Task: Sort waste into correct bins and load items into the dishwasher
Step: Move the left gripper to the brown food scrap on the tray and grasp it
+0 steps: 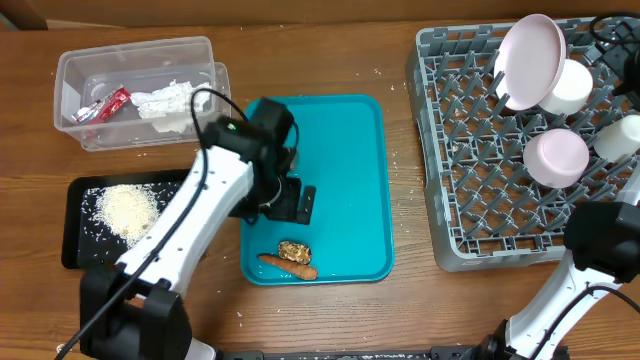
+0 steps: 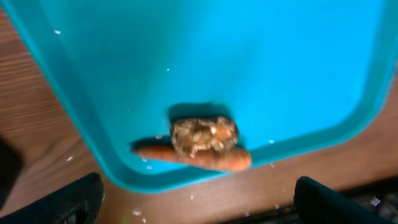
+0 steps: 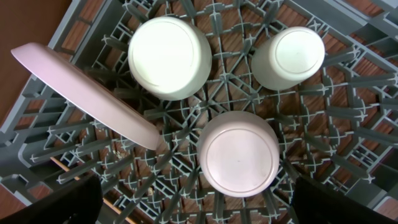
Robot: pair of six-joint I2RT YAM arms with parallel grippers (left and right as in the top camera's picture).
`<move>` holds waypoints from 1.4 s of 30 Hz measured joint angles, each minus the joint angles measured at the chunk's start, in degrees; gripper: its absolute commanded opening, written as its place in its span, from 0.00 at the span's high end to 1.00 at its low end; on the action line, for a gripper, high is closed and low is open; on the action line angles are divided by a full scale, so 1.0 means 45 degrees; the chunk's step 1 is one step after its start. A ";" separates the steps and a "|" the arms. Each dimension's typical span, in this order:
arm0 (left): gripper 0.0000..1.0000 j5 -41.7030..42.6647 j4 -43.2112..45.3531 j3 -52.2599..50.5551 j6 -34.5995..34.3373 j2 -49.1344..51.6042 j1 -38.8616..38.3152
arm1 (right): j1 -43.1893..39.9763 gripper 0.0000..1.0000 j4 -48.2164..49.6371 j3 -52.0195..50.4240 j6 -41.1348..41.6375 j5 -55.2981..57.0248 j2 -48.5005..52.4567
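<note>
Overhead, the tabletop (image 1: 400, 310) carries one clear tub (image 1: 75, 70), one black tray (image 1: 75, 225), one teal tray (image 1: 350, 150) and one grey rack (image 1: 470, 200). The tub holds one red wrapper (image 1: 105, 104) and one napkin (image 1: 165, 100), side by side. A heap of rice (image 1: 128, 210) lies on the black tray, with loose grains around it. On the teal tray's near end lie one brown lump (image 1: 294, 250) and one carrot (image 1: 288, 265), touching. The rack holds four dishes: a plate (image 1: 535, 50) on edge, a white bowl (image 1: 572, 88) just behind it, a pink bowl (image 1: 557, 157) and a cup (image 1: 620, 138). The left arm (image 1: 200, 210) reaches over the teal tray; the right arm (image 1: 590, 260) stands by the rack's near corner.

The left wrist view shows the teal tray's near end, with the lump resting against the carrot, blurred. The left claw (image 2: 199, 199) is spread wide with nothing between its tips.

The right wrist view looks straight down on the rack, showing what the overhead does not: both bowls and the cup sit upside down among the pegs, and the plate leans tilted. The right claw (image 3: 199, 205) is wide open and empty above them.
</note>
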 measured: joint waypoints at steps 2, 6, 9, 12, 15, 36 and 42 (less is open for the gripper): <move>0.00 -0.0078 0.0471 -0.0495 -0.0015 0.0204 0.0015 | 0.0000 0.00 -0.0005 0.0000 -0.0005 0.0000 0.0000; 0.00 -0.0170 0.0933 -0.0869 -0.0058 0.0306 0.0024 | 0.0000 0.00 -0.0005 0.0000 -0.0005 -0.0005 0.0000; 0.00 -0.0185 0.1365 -0.1069 -0.0058 0.0306 0.0019 | 0.0000 0.00 -0.0010 0.0000 -0.0005 0.0000 0.0000; 0.00 -0.0219 0.1948 -0.1608 -0.0058 0.0306 -0.0015 | 0.0000 0.00 -0.0010 0.0000 0.0000 0.0005 0.0000; 0.00 -0.0325 0.2365 -0.2210 -0.0214 0.0306 -0.0199 | 0.0000 0.00 -0.0010 0.0000 -0.0005 0.0000 0.0000; 0.00 -0.1472 0.4070 -0.3959 -0.1885 0.0306 -0.2331 | 0.0000 0.00 -0.0005 0.0000 -0.0005 0.0005 0.0000; 0.01 -0.1734 0.4658 -0.4629 -0.1962 0.0306 -0.2331 | 0.0000 0.00 -0.0005 0.0000 -0.0005 0.0000 0.0000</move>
